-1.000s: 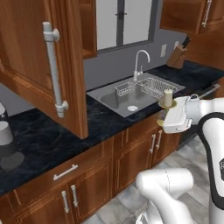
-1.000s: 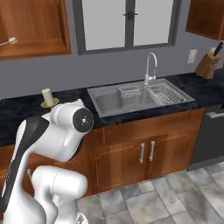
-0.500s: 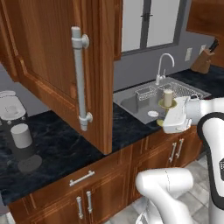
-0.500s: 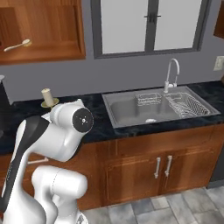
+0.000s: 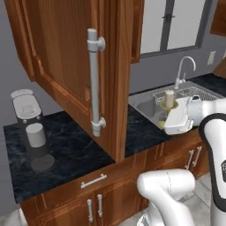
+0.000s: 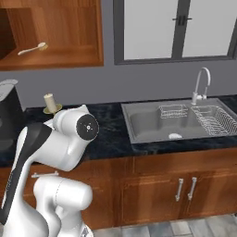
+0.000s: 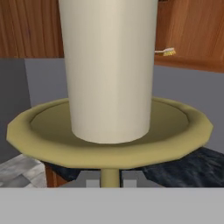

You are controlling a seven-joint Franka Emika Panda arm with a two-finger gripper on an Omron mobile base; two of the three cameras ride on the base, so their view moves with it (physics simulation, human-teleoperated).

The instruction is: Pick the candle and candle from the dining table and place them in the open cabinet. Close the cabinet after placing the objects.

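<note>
My gripper (image 7: 110,178) is shut on the brass stem of a short, thick cream candle (image 7: 109,65) standing upright on its wide brass dish (image 7: 109,131). In the left base view the candle (image 5: 169,98) rides above the white hand, over the counter's front edge near the sink. From the right the candle (image 6: 49,102) shows just behind the arm's shoulder. The cabinet (image 6: 55,34) hangs open above it, reddish-brown, with a shelf inside. Its panelled door (image 5: 66,66) with the long silver bar handle (image 5: 94,84) swings out toward me. The dining table is out of view.
A small brush (image 6: 32,48) lies on the cabinet shelf. The black counter (image 5: 75,150) carries a coffee machine (image 5: 26,110) with a cup (image 5: 36,134) at the left. A steel sink (image 6: 171,120) with faucet (image 6: 201,83) and dish rack (image 6: 215,120) lies to the right.
The whole scene has slid right as the base drove left; the cabinet door now looms larger in the left view. The candle stays held in the shut gripper.
</note>
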